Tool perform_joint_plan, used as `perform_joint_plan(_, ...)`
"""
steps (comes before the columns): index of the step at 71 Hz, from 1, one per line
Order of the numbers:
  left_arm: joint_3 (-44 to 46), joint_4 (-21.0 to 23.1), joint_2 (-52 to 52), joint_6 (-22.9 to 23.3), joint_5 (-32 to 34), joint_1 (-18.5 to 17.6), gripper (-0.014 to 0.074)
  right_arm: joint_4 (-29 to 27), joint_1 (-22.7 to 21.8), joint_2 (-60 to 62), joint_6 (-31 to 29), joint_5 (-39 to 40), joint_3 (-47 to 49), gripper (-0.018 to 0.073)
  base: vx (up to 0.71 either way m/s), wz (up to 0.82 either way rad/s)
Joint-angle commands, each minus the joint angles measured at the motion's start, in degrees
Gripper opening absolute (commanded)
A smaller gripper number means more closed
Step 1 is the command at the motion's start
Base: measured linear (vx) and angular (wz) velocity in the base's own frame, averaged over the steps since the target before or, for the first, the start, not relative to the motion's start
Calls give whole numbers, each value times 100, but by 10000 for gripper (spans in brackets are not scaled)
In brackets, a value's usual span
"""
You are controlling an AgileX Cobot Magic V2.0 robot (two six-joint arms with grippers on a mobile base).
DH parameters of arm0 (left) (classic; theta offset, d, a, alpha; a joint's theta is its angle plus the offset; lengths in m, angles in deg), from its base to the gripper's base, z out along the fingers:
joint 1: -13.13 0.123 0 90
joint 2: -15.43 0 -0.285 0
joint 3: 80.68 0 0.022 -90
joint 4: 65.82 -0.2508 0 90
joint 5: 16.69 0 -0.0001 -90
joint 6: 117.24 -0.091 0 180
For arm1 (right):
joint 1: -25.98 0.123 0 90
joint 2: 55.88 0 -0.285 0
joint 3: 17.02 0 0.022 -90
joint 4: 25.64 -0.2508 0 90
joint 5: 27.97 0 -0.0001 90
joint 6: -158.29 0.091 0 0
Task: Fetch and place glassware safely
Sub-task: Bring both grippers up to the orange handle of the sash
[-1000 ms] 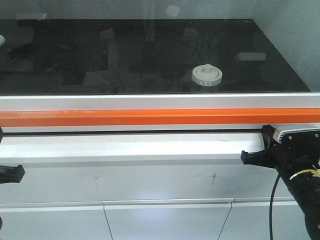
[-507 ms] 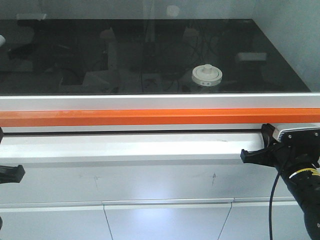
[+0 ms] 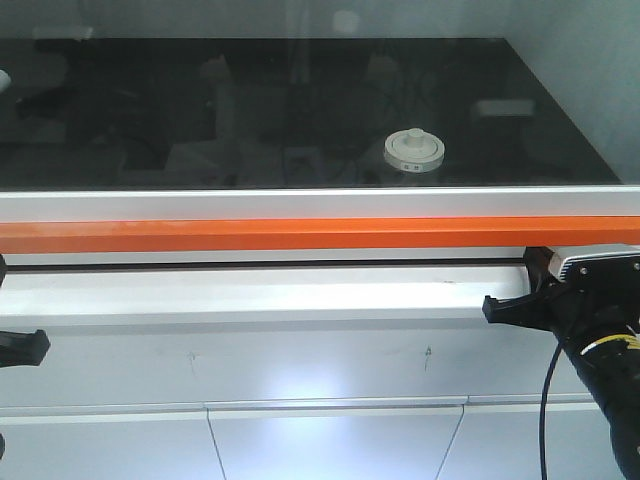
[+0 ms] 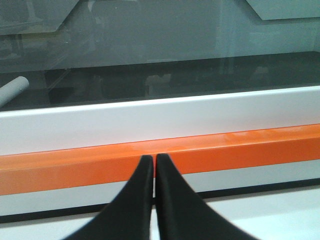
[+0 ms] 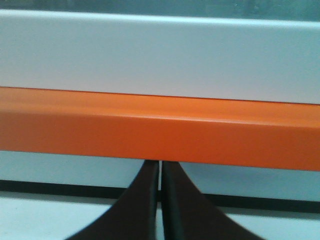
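The glassware, a squat clear jar with a cream-white knobbed lid (image 3: pixel 414 150), stands on the black worktop behind a glass pane, right of centre. My left gripper (image 3: pixel 44 345) is at the left edge below the white sill. In the left wrist view it (image 4: pixel 154 158) is shut and empty, pointing at the orange bar (image 4: pixel 235 147). My right gripper (image 3: pixel 489 309) is low on the right, in front of the sill and below the jar. In the right wrist view it (image 5: pixel 160 163) is shut and empty, its tips just under the orange bar (image 5: pixel 160 127). The jar is not in either wrist view.
An orange bar (image 3: pixel 300 234) and a white frame (image 3: pixel 300 203) run the full width between my grippers and the worktop. A white sill (image 3: pixel 250 295) lies below them. A grey tube end (image 4: pixel 12 90) shows at the far left and a white block (image 3: pixel 500 108) at the back right.
My right wrist has shifted very slightly to the right. The jar and my left gripper have not moved.
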Motion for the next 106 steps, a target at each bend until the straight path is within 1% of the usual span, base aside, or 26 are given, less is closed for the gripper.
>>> perform_joint_plan(1,140,76,50,38,486,3,-7,24,5,222,-115,1183,131,-3,0,0)
perform_joint_plan(19,140,76,50,38,486,3,-7,24,5,222,-145,1155,444,-3,0,0)
perform_joint_plan(44,140,76,50,39,464,3,-7,32,5,222,-169,1183,445,-3,0,0)
perform_joint_plan(53,140,76,50,39,275,3,-7,32,5,222,-169,1183,445,-3,0,0)
perform_joint_plan(63,140,82,33,39,-144,3,-7,32,5,222,-169,1183,445,-3,0,0)
perform_joint_plan(72,140,77,-257,14,-74,3,-7,32,5,222,-169,1183,445,-3,0,0)
perform_joint_plan(79,140,77,-663,16,241,3,-7,32,5,222,-169,1183,445,-3,0,0)
perform_joint_plan(87,140,77,-1250,10,842,3,-7,32,5,222,-169,1183,445,-3,0,0)
perform_joint_plan(101,206,102,-2341,-75,2367,3,-7,32,5,222,-169,1183,445,-3,0,0)
perform_joint_plan(106,282,244,-2683,-83,2645,3,-7,32,5,222,-169,1183,445,-3,0,0)
